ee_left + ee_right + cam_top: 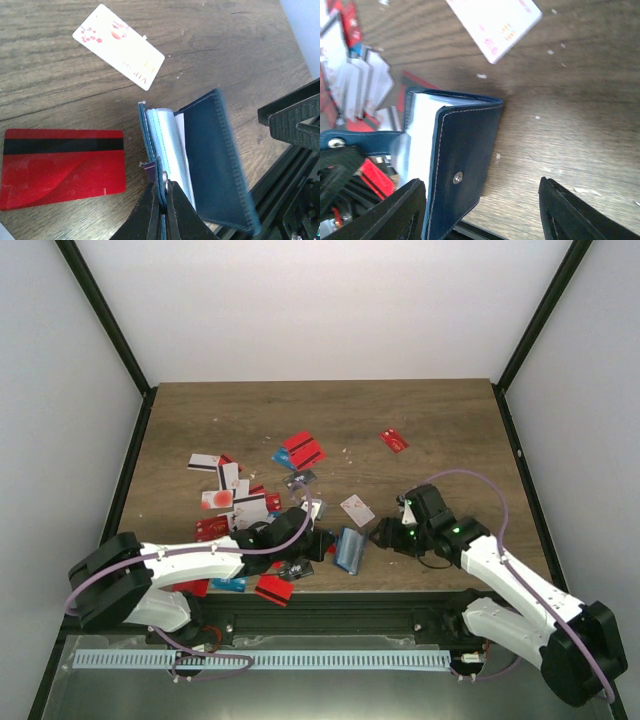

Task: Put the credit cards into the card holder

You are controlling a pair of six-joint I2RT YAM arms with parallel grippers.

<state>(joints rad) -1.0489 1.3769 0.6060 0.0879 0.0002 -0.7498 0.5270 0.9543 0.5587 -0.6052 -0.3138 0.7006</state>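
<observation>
The card holder [350, 549], a navy folding wallet with a light-blue inside, stands half open near the table's front edge. My left gripper [165, 197] is shut on its tab-side flap [152, 145]; the other navy cover [215, 160] hangs free. My right gripper [480, 215] is open just right of the holder [465, 150], its fingers [395, 212] not yet around that cover. Credit cards [240, 502] lie scattered to the left and behind. A red striped card [62, 167] lies beside the holder and a white flowered card [119, 46] just beyond it.
More red cards [303, 450] lie mid-table and one red card [394, 440] lies apart at the back right. A black frame rail [400, 602] runs along the table's front edge, close under the holder. Side posts [135, 445] border the table.
</observation>
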